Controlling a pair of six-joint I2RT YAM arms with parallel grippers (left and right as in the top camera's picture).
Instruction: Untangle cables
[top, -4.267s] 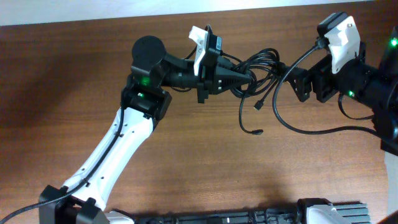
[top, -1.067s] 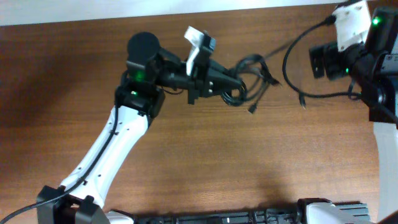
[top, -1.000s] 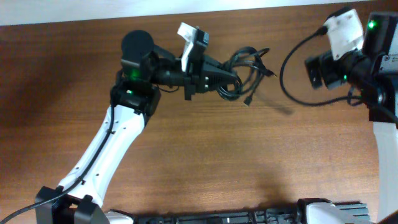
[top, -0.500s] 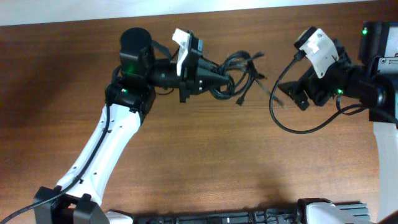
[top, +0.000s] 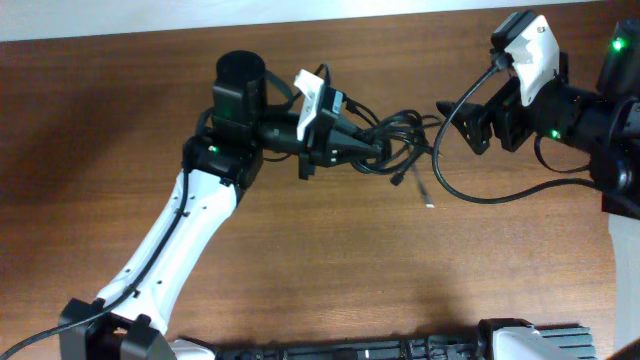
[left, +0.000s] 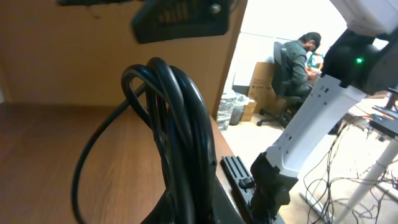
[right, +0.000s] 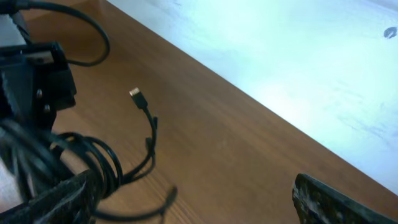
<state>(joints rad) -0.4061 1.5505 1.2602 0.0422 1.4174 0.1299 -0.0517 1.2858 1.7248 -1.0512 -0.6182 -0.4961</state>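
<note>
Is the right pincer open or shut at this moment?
The right pincer is open: its fingers stand wide apart in the wrist view, holding nothing.

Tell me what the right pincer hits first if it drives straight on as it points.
The right pincer would probably meet the cables held by the left pincer, though heights are unclear.

My overhead feed is bright, even and sharp, though the desk (top: 330, 260) darkens toward its far left corner. In the left wrist view the cables (left: 180, 124) loom close, glossy and slightly soft against a brighter room. The right wrist view washes out on the white surface (right: 298, 56) beyond the desk, and its near corners blur.
</note>
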